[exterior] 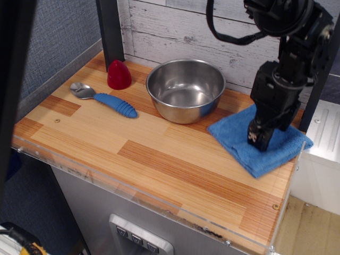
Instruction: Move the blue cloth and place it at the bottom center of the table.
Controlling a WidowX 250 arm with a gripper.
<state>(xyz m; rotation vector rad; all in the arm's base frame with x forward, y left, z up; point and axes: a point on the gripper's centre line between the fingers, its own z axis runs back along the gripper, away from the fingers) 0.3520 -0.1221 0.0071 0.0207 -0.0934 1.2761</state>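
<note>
Butcher-block table [159, 159], acrylic-rimmed, against whitewashed plank wall [175, 26]; blue cloth [234, 141], folded and rumpled, at 3 o'clock under black gripper [258, 142], jaw state indiscernible.

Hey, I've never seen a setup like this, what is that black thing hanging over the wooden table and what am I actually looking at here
You are looking at one camera view from the front, above a wooden table. The black thing is a robot arm. Its gripper is pressed down on a blue cloth at the right; whether it has pinched the fabric is unclear. Also on the table: a steel bowl, a spoon with a blue handle and a small red cone-shaped object.
</note>
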